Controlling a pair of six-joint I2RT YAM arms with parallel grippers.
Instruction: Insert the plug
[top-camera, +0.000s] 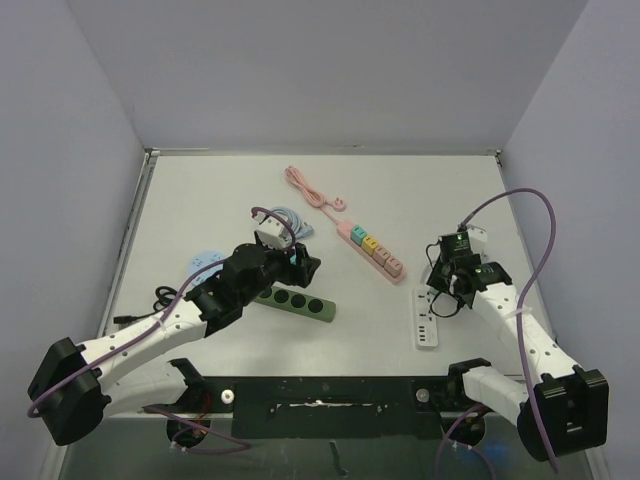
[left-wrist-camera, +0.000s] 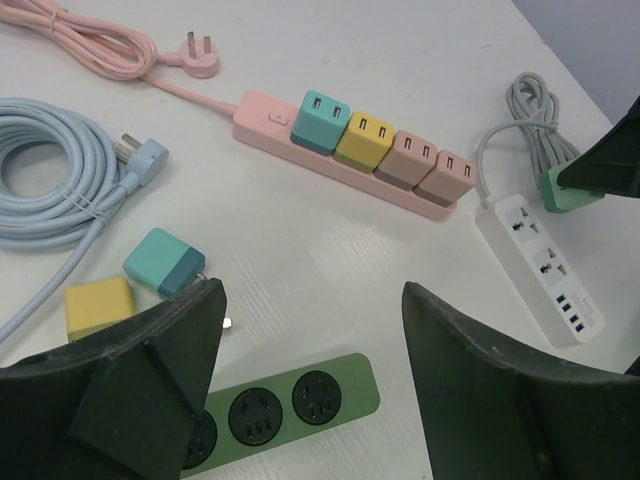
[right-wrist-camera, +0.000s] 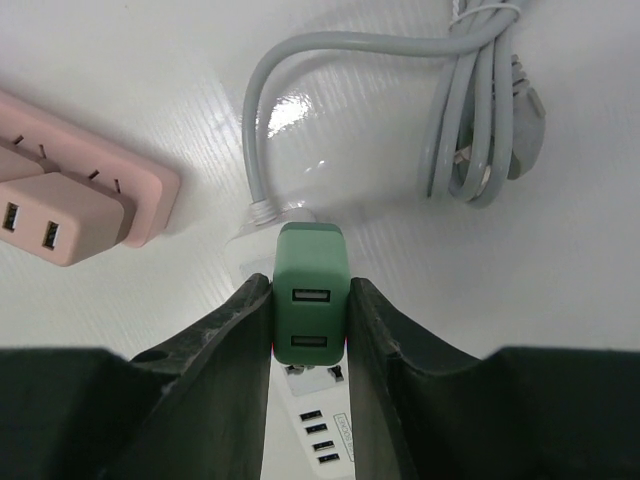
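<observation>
Top external view gives me three power strips on the table (top-camera: 200, 190): a pink one (top-camera: 372, 250) at centre, a green one (top-camera: 295, 300) at lower centre, and a white one (top-camera: 427, 322) at lower right.

On the right wrist camera, the right gripper (right-wrist-camera: 312, 292) is pinching one green plug (right-wrist-camera: 312, 262) at lower centre of the frame, a finger pressed on each side. The plug sits directly over the cord end of the white strip. I cannot tell whether its prongs have entered a socket.

On the left wrist camera, the left gripper (left-wrist-camera: 312, 295) is spread wide with nothing between its fingers, above the green strip.

I count four cube plugs seated in the pink strip: one teal (left-wrist-camera: 320, 120), one yellow (left-wrist-camera: 365, 140) and two tan (left-wrist-camera: 405, 158). Two more lie loose at left of that frame, one teal (left-wrist-camera: 163, 262) and one yellow (left-wrist-camera: 98, 305).

Three coiled cables show: blue (left-wrist-camera: 50, 170), pink (left-wrist-camera: 90, 50) and grey (left-wrist-camera: 535, 110).
</observation>
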